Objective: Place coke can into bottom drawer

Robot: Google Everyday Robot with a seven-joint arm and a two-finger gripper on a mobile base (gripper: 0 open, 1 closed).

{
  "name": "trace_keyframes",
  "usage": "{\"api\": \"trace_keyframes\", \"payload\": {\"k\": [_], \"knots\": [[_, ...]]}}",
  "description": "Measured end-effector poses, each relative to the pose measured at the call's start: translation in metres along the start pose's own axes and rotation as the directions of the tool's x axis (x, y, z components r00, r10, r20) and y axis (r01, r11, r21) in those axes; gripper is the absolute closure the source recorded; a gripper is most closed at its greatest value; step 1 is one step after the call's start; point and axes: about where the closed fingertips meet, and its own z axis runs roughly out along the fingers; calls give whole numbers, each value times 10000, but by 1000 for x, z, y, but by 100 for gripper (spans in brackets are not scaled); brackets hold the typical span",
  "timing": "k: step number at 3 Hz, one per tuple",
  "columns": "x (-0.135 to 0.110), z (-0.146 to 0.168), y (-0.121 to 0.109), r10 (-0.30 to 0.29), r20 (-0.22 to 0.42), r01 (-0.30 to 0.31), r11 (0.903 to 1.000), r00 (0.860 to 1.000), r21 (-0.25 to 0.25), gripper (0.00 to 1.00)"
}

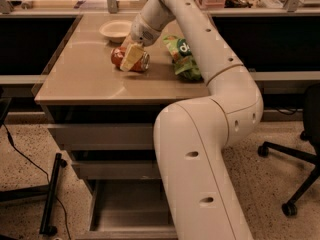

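The coke can (118, 57), red-orange with a silver end, lies on its side on the tan tabletop (85, 79). My gripper (131, 57) is down at the can, with its pale front part covering the can's middle. The white arm reaches in from the lower right over the table. The bottom drawer (127, 206) is pulled out below the table, a grey tray with a bare floor, partly hidden by my arm.
A green snack bag (183, 58) lies just right of the can. A white bowl (115, 30) sits behind it. Two upper drawers (100, 134) are closed. A black stand and cable (50, 199) are on the floor at left, an office chair (300, 159) at right.
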Motion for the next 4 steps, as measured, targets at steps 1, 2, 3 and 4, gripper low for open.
{"api": "trace_keyframes", "payload": {"k": [1, 2, 3, 4], "knots": [[0, 0, 0, 0, 0, 0, 10000, 10000, 0, 64], [0, 0, 0, 0, 0, 0, 10000, 10000, 0, 88], [0, 0, 0, 0, 1, 0, 10000, 10000, 0, 100], [7, -2, 7, 238, 185, -235, 9996, 9995, -151, 100]]}}
